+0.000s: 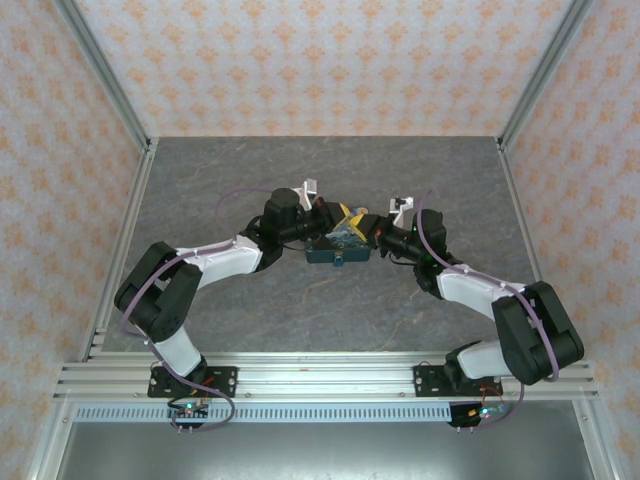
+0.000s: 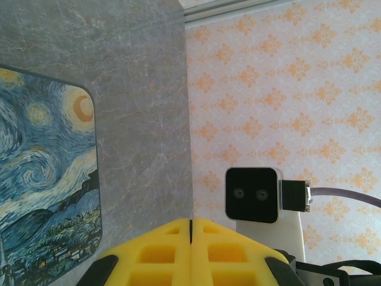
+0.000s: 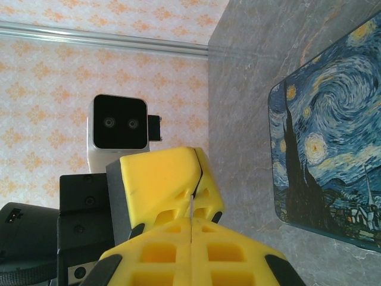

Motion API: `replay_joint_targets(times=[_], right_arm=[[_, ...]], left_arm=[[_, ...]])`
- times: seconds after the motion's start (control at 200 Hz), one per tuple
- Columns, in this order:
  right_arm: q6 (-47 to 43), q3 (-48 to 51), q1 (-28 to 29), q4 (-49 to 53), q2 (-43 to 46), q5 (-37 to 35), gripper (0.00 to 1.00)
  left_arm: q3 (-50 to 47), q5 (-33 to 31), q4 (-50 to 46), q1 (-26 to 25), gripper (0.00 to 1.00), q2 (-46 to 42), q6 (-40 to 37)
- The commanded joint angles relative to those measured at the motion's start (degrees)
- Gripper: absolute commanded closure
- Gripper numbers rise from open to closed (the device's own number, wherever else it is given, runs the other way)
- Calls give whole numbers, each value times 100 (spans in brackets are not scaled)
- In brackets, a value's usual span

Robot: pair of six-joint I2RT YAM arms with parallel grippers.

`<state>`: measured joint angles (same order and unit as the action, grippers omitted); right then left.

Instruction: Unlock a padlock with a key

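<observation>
Key: the key is showing as a thin pale sliver poking out of the seam between the right tool's fingertips. It is being held up off the worktop and is meeting the tip of the left tool.
Right tool: the right tool is pressing its yellow fingers fully together, apparently pinching the key.
Left tool: the left tool is sitting with its fingers squeezed flat, leaving no gap. Whether it is also gripping the key, I cannot tell.
Blue box: the blue box is lying flat on the worktop, below both tools.
Risk, slipping: so little of the key is sticking out that any pull between the two tools is likely to be twisting it or dropping it.
Risk, crowding: the tips are touching, so a small misalignment could be bending the sliver or knocking it onto the box.
</observation>
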<state>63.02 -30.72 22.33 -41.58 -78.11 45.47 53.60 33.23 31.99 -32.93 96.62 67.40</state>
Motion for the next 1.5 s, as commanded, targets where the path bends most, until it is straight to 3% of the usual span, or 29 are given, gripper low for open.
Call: replay_joint_targets(times=[0.0,0.045,0.17,0.23,0.285,0.591,0.806,1.491], right_arm=[[33,-170,-9,-383,-47,-12,100],[58,-160,-9,-399,-32,-56,100],[126,-86,-27,-405,112,-286,61],[140,-41,-43,-388,208,-388,50],[157,8,-69,-364,282,-490,47],[237,240,-71,-985,322,-985,46],[357,105,-67,-1313,-8,-989,50],[103,-365,373,-1129,-636,-970,62]], left_arm=[[95,83,265,-170,100,45,-31],[38,16,362,-169,100,21,44],[-93,-271,558,-170,100,-41,308],[-139,-405,643,-164,100,-63,431],[-160,-489,733,-170,100,-77,540],[-282,-921,1185,-166,100,-42,1151],[-410,-1245,1407,-179,100,-10,1615],[-317,-1491,370,-245,100,-180,1724]])
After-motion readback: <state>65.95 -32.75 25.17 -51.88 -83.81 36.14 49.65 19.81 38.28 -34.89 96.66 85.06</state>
